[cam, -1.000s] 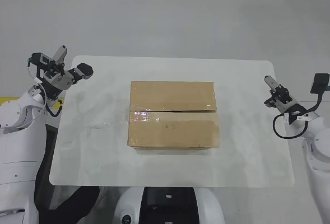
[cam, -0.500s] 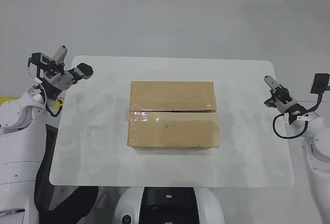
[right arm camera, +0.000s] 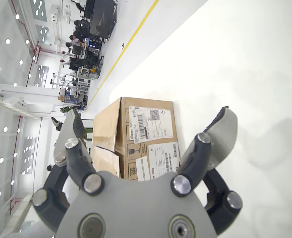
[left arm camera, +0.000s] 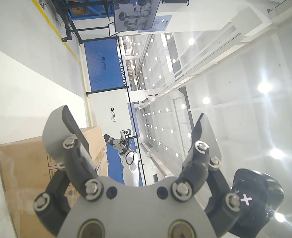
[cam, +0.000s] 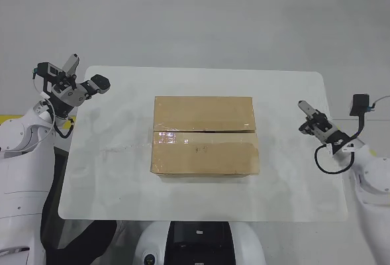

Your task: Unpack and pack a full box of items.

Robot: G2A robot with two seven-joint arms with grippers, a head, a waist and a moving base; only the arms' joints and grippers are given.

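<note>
A closed brown cardboard box (cam: 204,136) with an unsealed centre seam sits in the middle of the white table (cam: 115,179). My left gripper (cam: 82,83) hovers off the table's far left corner, open and empty; its wrist view has the box (left arm camera: 24,164) past its fingers (left arm camera: 69,130). My right gripper (cam: 308,116) is over the table's right side, a short way from the box and apart from it, open and empty. The box's labelled side (right arm camera: 148,134) lies beyond the right gripper (right arm camera: 148,122).
Bare table surface surrounds the box on all sides. The table's right edge (cam: 334,146) lies just under the right arm. Floor lies beyond the table's far edge.
My right gripper has moved inward from the table's right edge toward the box. The left arm and the box have stayed put.
</note>
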